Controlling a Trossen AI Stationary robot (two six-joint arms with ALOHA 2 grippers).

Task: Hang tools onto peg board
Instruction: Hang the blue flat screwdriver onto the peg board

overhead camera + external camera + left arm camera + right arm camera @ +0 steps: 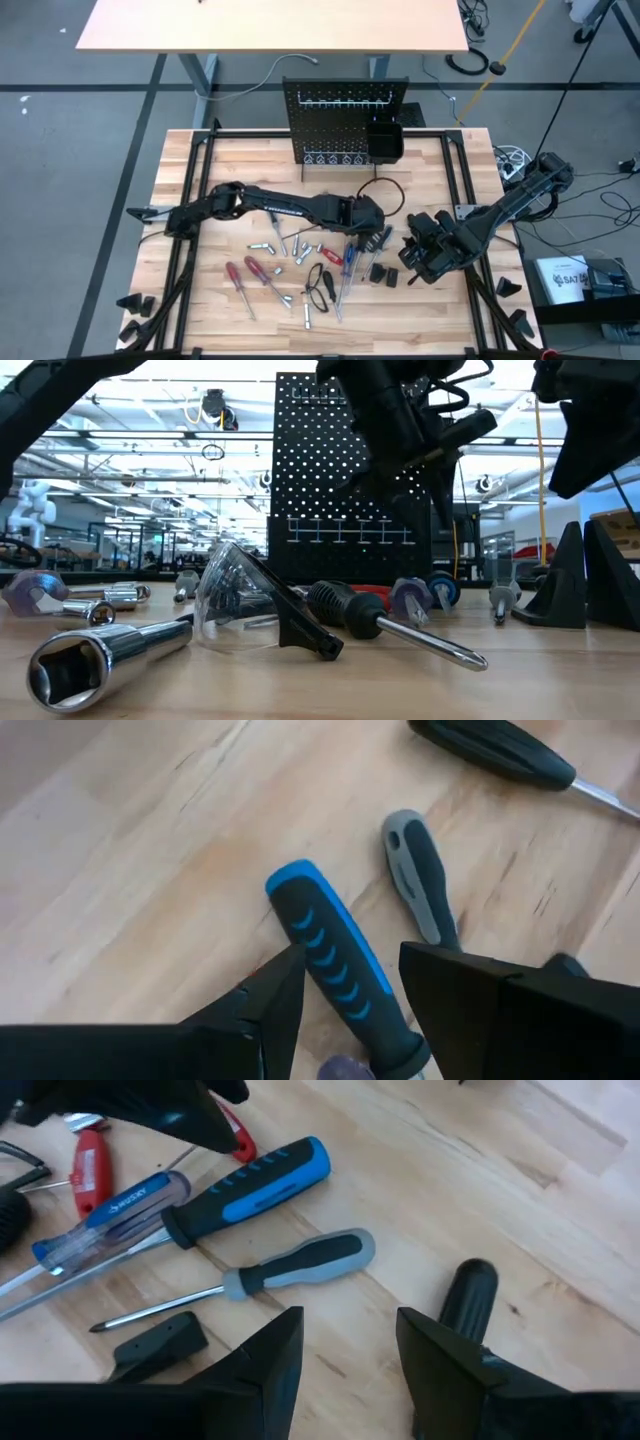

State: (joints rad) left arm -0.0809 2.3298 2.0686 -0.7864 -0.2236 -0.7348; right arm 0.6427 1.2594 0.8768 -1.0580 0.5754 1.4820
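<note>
**A:** Where is the left tool (345, 1005) sitting relative to the blue-handled screwdriver (335, 960)?

**B:** It is hovering right over it, fingers spread and straddling the handle, one finger on either side of the grip and neither visibly pinching yet. That screwdriver is lying flat on the counter (230, 160), in the cluster of tools in front of the peg board (345, 120).

**A:** So what is making a good grab here?

**B:** I am judging that centring matters most. The grey-handled screwdriver (420, 885) is lying just beside the blue handle on the side away from the left arm, so the finger on that side is needing to drop into the gap between them without nudging it. Closing across the thick ribbed part of the grip, not near the shaft, should be giving a steadier hold for hanging.

**A:** And the right tool (350, 1340)?

**B:** It is waiting on the far side of the blue-handled screwdriver from the left arm, fingers spread, holding nothing. It is looking down at the same pile, with a black handle (468, 1295) just ahead of it.

**A:** Anything risky?

**B:** The peg board is standing well behind the blue-handled screwdriver, so a crooked grip now could be making the hooks (345, 100) harder to meet
</note>
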